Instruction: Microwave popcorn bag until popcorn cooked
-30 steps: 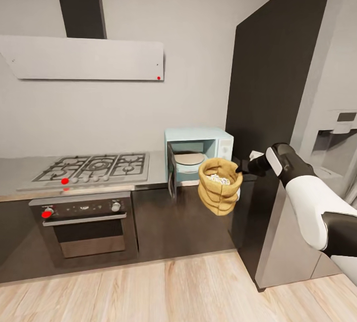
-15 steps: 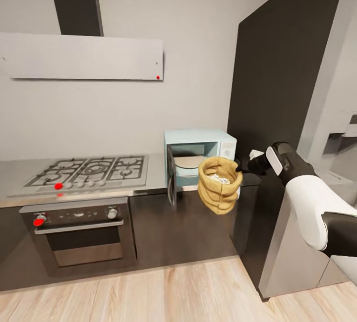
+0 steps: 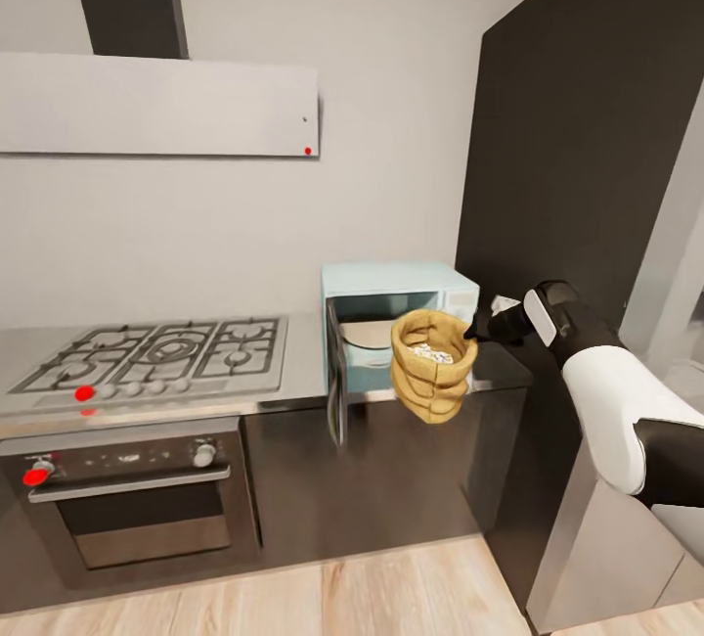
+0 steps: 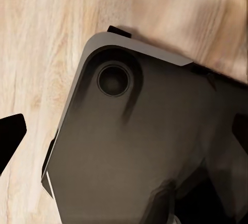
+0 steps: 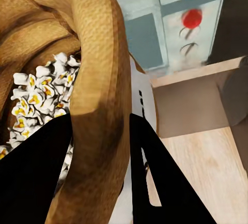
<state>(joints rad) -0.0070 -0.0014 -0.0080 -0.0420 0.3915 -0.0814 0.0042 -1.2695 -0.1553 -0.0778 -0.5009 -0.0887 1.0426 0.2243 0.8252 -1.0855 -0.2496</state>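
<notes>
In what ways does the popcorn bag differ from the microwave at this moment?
The popcorn bag is a creased orange-brown sack; the microwave is a rigid pale mint-blue box. The bag is far smaller than the microwave. The bag hangs in the air in the right pincer, which is clamped on its rim, while the microwave stands on the countertop. Both are open: the bag's mouth shows popcorn, and the microwave's door stands open.

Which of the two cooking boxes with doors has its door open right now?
The pale blue microwave on the countertop: its door is swung open. The black oven under the hob is closed.
</notes>
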